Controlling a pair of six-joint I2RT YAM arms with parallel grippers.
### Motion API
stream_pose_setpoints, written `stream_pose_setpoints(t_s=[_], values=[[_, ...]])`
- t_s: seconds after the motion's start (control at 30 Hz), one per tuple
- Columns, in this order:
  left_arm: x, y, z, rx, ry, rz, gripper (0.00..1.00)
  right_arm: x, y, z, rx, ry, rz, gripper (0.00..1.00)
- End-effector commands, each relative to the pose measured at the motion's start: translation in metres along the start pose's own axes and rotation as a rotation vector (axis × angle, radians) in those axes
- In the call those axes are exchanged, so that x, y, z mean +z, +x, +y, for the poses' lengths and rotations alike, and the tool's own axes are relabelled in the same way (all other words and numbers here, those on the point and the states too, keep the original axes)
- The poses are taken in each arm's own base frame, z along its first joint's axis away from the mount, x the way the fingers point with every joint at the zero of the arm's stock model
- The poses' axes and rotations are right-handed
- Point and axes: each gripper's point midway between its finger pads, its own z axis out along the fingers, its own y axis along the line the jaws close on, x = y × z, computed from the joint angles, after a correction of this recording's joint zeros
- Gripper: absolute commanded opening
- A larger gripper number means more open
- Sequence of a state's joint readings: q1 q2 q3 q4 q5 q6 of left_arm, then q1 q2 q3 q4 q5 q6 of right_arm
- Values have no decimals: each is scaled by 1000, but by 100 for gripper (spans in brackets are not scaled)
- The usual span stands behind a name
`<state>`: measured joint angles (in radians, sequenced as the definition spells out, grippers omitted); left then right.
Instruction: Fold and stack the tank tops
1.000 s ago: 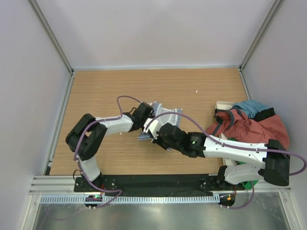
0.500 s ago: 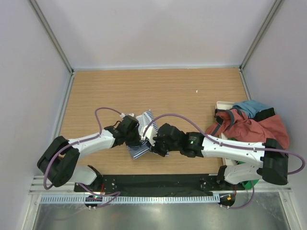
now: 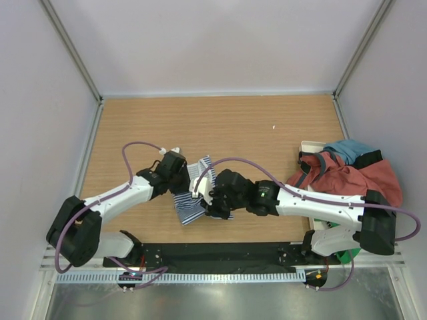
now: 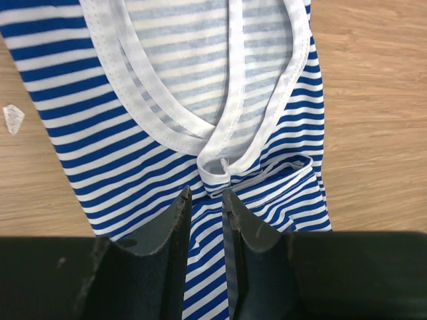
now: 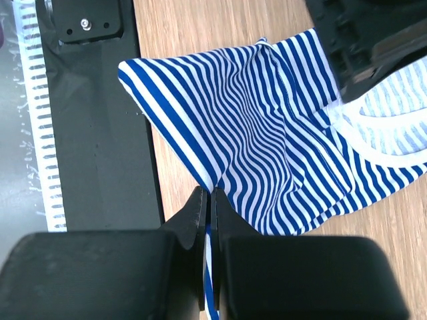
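- Top external: striped tank top [image 3: 192, 201] bunched on table [image 3: 233, 127] near front edge, between left gripper [image 3: 179, 179] and right gripper [image 3: 215, 200].
- Right wrist: clamped tight on a fold of the striped cloth.
- Left wrist: parted by a narrow slit just below the white neckline trim, stripes showing through the gap.
- Far right: rust-red tank top [image 3: 347, 177] heaped, well apart.
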<state>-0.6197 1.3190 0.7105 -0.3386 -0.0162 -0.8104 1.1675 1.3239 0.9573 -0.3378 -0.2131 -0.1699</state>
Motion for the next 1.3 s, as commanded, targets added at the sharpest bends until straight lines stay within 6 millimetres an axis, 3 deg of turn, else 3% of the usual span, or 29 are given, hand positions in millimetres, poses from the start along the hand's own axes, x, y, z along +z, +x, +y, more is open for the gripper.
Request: stream_pose_setpoints(t_s=[0.0, 0.23, 0.47, 0.6, 0.8, 1.07, 1.27], values=[[-13, -16, -6, 15, 31, -34, 27, -17, -29, 2, -39, -7, -72, 1], [-11, 6, 6, 16, 34, 11, 22, -16, -30, -6, -57, 18, -22, 1], [4, 30, 10, 6, 71, 79, 18, -18, -48, -11, -64, 24, 7, 1], [10, 30, 4, 27, 94, 94, 17, -10, -42, -15, -46, 23, 79, 2], [13, 35, -7, 73, 140, 110, 16, -8, -54, -18, -35, -10, 124, 1], [18, 55, -33, 152, 213, 151, 15, -10, -66, -30, -25, 2, 146, 1], [21, 73, -41, 173, 256, 193, 14, -15, -69, -37, 1, 3, 144, 1]])
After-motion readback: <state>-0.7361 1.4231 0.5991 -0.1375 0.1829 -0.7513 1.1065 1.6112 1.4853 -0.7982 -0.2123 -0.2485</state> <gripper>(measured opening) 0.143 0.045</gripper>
